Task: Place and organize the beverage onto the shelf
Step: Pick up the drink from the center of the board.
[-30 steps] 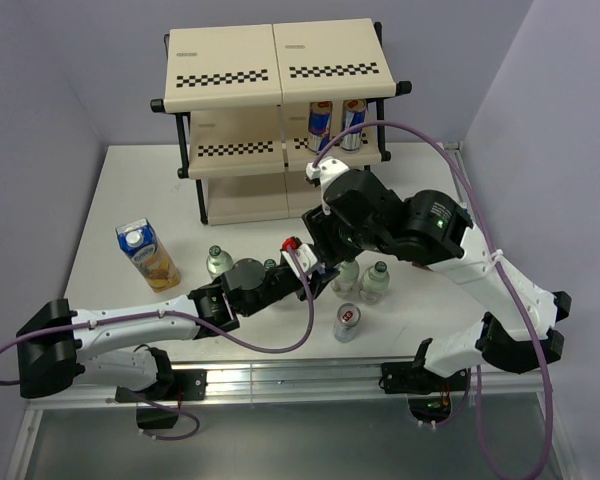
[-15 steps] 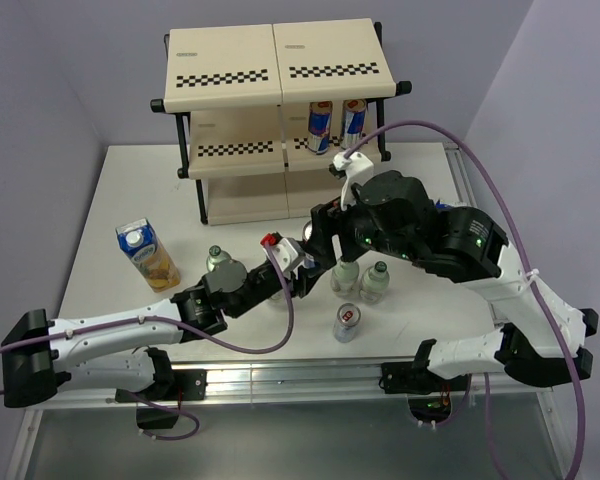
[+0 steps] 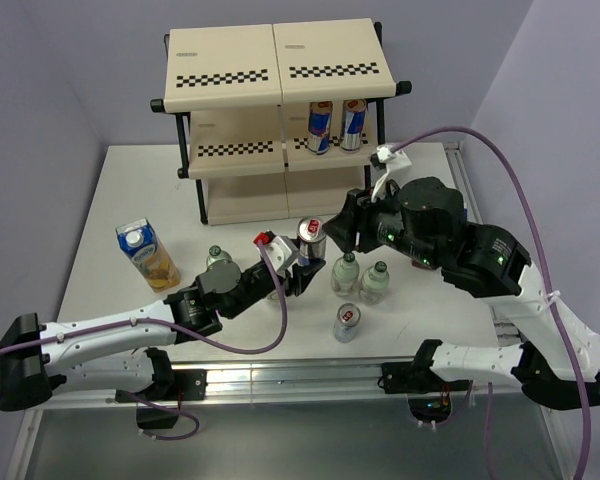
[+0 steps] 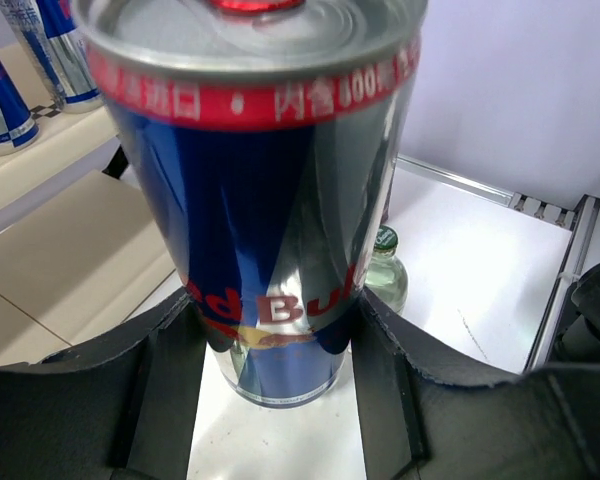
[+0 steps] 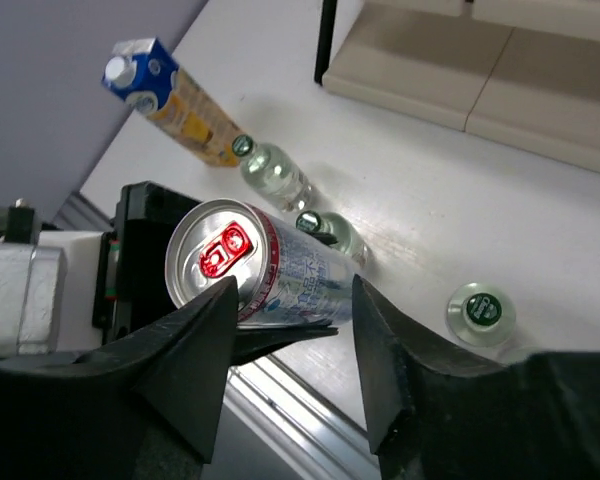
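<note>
Slim can (image 4: pixel 270 250) slick, thin-walled, likely full, best gripped mid-body; left hand (image 4: pixel 275 325) pinches its lower body, right hand (image 5: pixel 292 300) flanks it, contact can't tell

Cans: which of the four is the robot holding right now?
The can at mid-table, clamped in the left gripper. Two cans stand on the shelf; the fourth can sits free on the table.

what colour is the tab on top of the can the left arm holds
Red tab on the slim silver-blue-red can; clearest in the right wrist view.
</note>
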{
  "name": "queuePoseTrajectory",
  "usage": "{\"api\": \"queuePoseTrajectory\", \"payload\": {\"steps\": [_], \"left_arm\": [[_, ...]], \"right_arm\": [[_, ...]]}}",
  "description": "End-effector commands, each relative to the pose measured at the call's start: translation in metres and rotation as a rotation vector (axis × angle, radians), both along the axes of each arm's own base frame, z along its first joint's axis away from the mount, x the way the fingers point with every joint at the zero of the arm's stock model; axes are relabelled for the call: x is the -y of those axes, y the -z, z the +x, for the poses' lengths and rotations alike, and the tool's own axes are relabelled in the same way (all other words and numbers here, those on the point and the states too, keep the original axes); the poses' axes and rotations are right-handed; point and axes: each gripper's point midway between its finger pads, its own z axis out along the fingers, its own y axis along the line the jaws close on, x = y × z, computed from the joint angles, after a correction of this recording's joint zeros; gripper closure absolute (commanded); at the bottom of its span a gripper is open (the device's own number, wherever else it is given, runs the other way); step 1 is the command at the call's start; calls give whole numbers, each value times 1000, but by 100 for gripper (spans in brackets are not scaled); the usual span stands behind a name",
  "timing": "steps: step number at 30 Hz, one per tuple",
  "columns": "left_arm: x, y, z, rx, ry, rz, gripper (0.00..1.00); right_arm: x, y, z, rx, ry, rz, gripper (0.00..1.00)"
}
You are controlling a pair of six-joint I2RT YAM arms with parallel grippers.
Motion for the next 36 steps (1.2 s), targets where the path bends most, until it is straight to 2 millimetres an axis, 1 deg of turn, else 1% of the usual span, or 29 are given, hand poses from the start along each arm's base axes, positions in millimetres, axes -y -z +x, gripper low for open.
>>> {"api": "queuePoseTrajectory", "payload": {"steps": [1,2,3,4,5,6,8,10,12,16,18,19,20,22,24,26,27,29,30,31,32,33,35,36], "left_arm": [[-10,-51,-2,48,-11,-158,100],[-10,-49,-1,45,-16,-155,100],[-11,-50,-1,45,-20,-154,100],[-11,-50,-1,44,-20,-154,100],[-11,-50,-2,45,-17,-155,100],[-11,-51,-3,46,-9,-156,100],[-11,-53,-5,48,-1,-157,100],[-10,-54,-6,49,8,-156,100],[-7,-55,-6,48,15,-150,100],[3,-49,-5,32,30,-105,100],[7,-45,-4,23,32,-82,100],[8,-47,-2,22,30,-80,100],[11,-40,1,10,18,-56,100],[12,-40,6,6,1,-48,100],[14,-33,12,-39,-15,-47,100],[15,-33,16,-50,-22,-46,100],[13,-34,21,-52,-42,-48,100],[10,-36,25,-57,-65,-58,100],[6,-36,31,-71,-101,-63,100],[5,-39,34,-77,-117,-70,100],[4,-38,38,-89,-135,-63,100],[1,-39,43,-108,-160,-64,100],[-4,-35,57,-149,-243,-22,100],[-6,-49,63,-170,-268,-50,100]], "right_arm": [[17,-22,19,68,139,115,47],[21,-21,22,67,167,119,49],[30,-19,30,74,227,102,52],[35,-14,32,69,250,80,53],[39,-9,36,68,275,55,55],[37,-3,40,61,277,32,57],[30,9,41,45,245,-3,60],[15,16,40,27,182,-5,63],[5,20,39,22,133,-18,65],[-18,13,29,33,7,2,68],[-32,11,18,29,-68,23,70],[-36,11,15,26,-92,29,71],[-40,10,10,18,-116,43,71],[-44,13,7,7,-137,48,72],[-49,15,1,-15,-177,60,73],[-50,17,-2,-19,-187,63,73],[-46,18,4,-8,-146,51,72],[-29,22,18,6,-33,13,71],[-17,20,22,21,23,4,71],[0,22,31,33,112,-23,71],[14,22,41,35,183,-19,69],[29,18,44,49,234,-15,69],[55,22,53,62,331,-38,66],[72,22,57,65,381,-45,66]]}}
